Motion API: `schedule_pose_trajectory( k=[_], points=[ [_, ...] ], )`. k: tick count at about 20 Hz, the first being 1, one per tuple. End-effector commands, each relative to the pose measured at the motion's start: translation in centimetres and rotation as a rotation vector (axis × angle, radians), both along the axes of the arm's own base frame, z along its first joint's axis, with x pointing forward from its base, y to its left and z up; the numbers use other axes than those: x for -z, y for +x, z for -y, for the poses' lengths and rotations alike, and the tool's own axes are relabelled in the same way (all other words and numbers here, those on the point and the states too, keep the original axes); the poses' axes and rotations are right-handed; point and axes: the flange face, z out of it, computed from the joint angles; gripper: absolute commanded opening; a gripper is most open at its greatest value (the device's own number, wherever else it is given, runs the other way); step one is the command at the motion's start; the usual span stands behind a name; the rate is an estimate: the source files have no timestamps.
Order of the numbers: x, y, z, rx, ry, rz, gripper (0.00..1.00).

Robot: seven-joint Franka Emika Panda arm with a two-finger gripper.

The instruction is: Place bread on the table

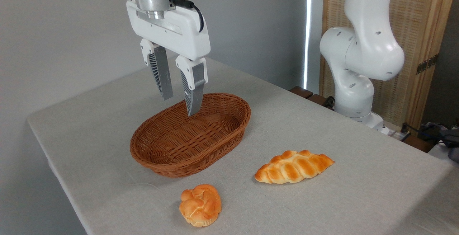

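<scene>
- The bread (pixel 294 167), an elongated braided loaf of golden-orange colour with tapered ends, lies flat on the table (pixel 358 199), a large rectangular surface covered with a light grey-beige cloth.
- It rests to the right of and slightly in front of the brown oval wicker basket (pixel 172 156), apart from it, with bare cloth between the two.
- The loaf is well apart from the jaws: it sits low and to the right, while the fingers hang above the basket.
- The white two-finger gripper (pixel 179 103) with ribbed grey fingers (pixel 160 73) points downward over the back part of the basket; its jaws stand apart with a clear gap between them, and nothing is held in that gap.
- A smaller round knotted bun (pixel 200 205), of the same orange colour, lies on the cloth in front of the basket and left of the loaf, touching neither.
- The white arm's base (pixel 358 66) stands at the table's far right edge, before a wooden slatted panel (pixel 423 30).
</scene>
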Motion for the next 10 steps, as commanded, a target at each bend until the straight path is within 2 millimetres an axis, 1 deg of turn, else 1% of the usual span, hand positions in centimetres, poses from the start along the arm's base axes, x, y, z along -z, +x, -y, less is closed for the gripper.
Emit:
schedule_pose_trajectory(
  k=[1,3,10],
  points=[
    [0.1,0.5,0.0,-0.006,-0.018,-0.005,1.00],
    [0.2,0.4,1.1,0.014,-0.017,-0.009,1.00],
    [0.3,0.5,0.6,0.003,-0.006,-0.011,1.00]
  ],
)
